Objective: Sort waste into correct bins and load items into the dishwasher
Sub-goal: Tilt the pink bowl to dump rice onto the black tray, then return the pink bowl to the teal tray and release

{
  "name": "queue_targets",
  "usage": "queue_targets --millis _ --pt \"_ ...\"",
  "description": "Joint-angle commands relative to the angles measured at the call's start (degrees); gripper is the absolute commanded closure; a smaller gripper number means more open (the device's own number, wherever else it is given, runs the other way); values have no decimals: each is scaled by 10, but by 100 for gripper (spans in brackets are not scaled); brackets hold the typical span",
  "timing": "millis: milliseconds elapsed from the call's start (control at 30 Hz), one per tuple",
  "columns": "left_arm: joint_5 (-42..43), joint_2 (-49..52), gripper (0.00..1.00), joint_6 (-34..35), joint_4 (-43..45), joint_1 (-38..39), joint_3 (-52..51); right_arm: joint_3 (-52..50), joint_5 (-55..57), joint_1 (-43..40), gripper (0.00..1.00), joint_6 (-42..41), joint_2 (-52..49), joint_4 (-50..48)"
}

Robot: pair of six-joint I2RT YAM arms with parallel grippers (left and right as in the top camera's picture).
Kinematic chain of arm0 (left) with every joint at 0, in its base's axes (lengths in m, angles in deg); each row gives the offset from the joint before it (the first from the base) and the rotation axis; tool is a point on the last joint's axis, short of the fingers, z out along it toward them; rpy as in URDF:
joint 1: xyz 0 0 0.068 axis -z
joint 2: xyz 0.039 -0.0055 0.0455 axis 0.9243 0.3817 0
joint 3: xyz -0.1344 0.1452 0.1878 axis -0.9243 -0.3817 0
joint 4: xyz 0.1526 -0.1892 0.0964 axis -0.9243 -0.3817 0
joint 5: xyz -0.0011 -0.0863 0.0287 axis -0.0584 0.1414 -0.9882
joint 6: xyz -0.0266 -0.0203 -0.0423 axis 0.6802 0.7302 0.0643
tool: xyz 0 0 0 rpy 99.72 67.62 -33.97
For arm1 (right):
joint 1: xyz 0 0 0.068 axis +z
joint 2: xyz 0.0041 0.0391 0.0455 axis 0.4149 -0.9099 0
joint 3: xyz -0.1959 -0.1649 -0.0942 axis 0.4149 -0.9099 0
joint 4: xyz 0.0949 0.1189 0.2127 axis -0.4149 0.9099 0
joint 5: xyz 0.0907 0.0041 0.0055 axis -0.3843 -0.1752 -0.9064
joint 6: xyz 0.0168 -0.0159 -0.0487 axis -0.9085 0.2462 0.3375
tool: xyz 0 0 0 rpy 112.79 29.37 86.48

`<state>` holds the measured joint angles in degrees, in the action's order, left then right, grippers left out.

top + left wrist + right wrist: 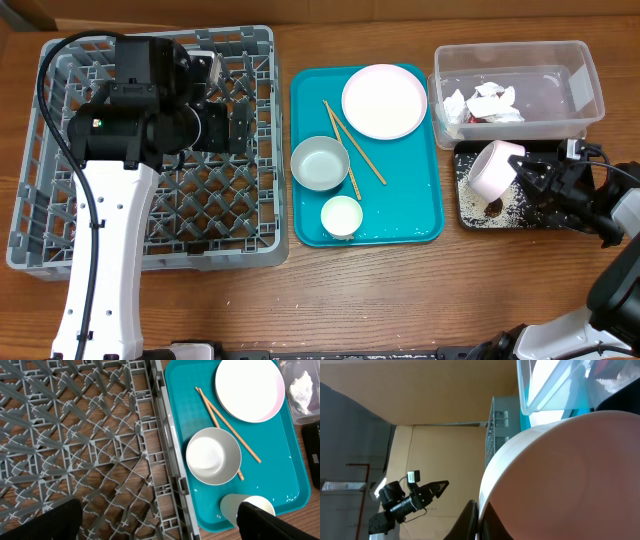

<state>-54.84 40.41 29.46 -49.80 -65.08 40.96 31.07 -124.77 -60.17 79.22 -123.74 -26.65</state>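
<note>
So the right gripper [530, 172] is pinched tight on the rim of a bowl [495, 168], holding it tipped on its side with the mouth facing left. The bowl hangs right over the black tray [462, 190], where rice grains [510, 212] and a brown lump [493, 207] are lying, so it looks like the scrape-out step is about done. The clear tub [590, 75] with the crumpled wrappers [485, 103] sits just behind the black tray. Here's the bit that matters: the dish rack [40, 230] is way off to the left, on the far side of the teal tray [310, 220], so it's a long reach across for that arm. The left gripper [159, 505] is spread wide and holding nothing, over the rack's right wall. That makes it the closer one to the other bowl [320, 163] on the teal tray.
</note>
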Motion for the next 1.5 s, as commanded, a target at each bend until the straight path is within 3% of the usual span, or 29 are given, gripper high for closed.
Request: queue_targets --millis 0,500,633,900,1100,1200,1233,1333,1467 --pt "-2 2 0 -5 2 -2 11 0 -21 -4 96 -61 1 -2" --pt "-2 2 0 -5 2 -2 11 13 -5 -4 96 -65 17 25" --pt "-2 2 0 -5 2 -2 11 17 9 -13 96 -165 19 -53" --pt "-2 2 0 -5 2 -2 11 31 -5 23 96 -155 92 -26" --pt "-2 2 0 -5 2 -2 11 86 250 134 96 -161 224 59" --pt "-2 2 0 -5 2 -2 11 131 462 250 96 -162 266 108" --pt "-2 2 0 -5 2 -2 11 147 588 330 96 -172 270 121" --pt "-2 2 0 -5 2 -2 11 148 768 468 96 -203 255 123" --pt "-2 2 0 -5 2 -2 11 148 856 583 96 -218 202 110"
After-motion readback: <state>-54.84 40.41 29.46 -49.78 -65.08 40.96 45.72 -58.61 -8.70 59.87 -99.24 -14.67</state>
